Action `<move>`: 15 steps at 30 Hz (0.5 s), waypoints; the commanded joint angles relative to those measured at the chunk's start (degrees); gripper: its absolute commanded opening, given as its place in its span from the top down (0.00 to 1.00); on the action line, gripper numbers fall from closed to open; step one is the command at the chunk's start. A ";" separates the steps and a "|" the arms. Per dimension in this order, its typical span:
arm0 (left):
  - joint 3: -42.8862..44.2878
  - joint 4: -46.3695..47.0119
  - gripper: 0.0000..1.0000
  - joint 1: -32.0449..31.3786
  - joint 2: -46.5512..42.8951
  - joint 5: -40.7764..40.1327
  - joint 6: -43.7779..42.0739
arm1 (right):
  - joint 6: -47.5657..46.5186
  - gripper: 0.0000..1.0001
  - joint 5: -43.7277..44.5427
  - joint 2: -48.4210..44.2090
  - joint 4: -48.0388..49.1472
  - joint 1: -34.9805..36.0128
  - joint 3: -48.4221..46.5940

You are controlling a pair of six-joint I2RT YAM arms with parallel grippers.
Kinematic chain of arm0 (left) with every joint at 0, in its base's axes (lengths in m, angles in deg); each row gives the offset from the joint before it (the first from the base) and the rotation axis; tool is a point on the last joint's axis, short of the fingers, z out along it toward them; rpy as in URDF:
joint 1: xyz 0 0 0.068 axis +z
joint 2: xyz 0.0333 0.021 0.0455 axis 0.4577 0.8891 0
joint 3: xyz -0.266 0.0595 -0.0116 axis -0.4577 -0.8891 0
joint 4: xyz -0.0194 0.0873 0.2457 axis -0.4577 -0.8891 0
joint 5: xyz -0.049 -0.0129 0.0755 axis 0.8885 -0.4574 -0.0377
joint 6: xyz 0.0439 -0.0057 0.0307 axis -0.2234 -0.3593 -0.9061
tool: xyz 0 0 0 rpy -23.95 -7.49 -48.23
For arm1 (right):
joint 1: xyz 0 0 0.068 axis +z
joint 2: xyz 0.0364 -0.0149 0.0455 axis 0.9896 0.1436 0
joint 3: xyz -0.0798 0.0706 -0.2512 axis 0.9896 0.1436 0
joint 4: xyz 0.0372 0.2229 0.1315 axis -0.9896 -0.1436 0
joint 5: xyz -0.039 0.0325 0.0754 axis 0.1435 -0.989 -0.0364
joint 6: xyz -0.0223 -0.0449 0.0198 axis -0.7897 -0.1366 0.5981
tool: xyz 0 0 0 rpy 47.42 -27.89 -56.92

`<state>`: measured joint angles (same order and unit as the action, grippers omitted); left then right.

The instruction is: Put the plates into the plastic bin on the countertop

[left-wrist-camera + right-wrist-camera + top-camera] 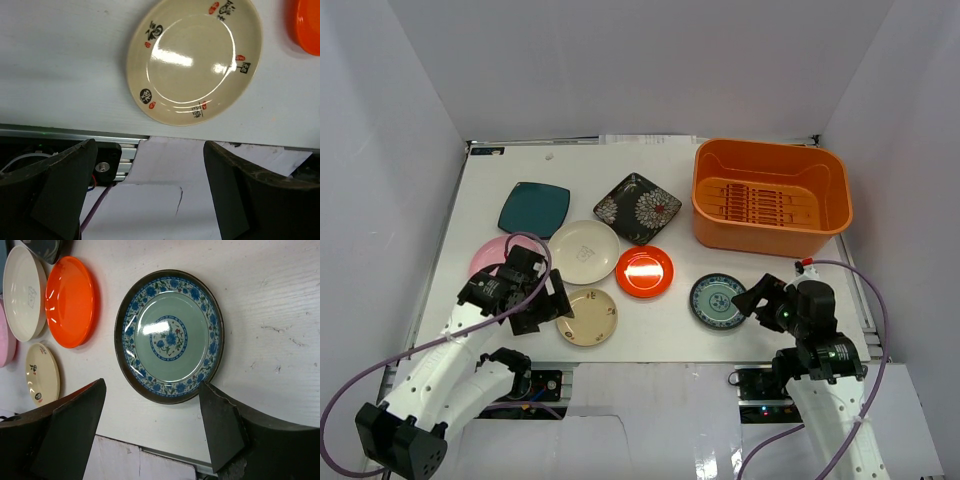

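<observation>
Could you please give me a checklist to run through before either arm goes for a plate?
1. Left claw open, holding nothing: ok.
2. Right claw open, holding nothing: ok.
3. Blue-green patterned plate lies flat on the countertop just ahead of the right claw, apart from the red-orange plate: ok.
4. Near cream plate lies flat ahead of the left claw, touching no other plate: ok.
5. Plastic bin has no plate inside, so there is room: ok.
6. Plate rims raised enough off the countertop for a grip: cannot tell.
</observation>
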<state>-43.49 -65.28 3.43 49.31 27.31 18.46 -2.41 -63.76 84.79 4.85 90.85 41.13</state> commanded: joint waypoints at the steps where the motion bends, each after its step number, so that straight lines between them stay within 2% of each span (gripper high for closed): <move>1: 0.62 -2.22 0.02 -0.27 -1.08 -5.37 6.02 | 3.12 0.20 0.51 0.01 4.44 0.30 2.04; 9: -8.34 6.39 0.04 -0.36 -4.69 -3.34 15.25 | 4.97 0.22 3.84 0.63 6.38 0.30 6.09; 15: -13.35 14.65 0.05 -0.27 0.13 -0.81 17.46 | 7.43 0.23 8.32 0.98 6.11 0.30 7.50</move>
<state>-55.33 -56.78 3.38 46.80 25.04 32.80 3.01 -58.96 85.29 8.46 90.87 47.68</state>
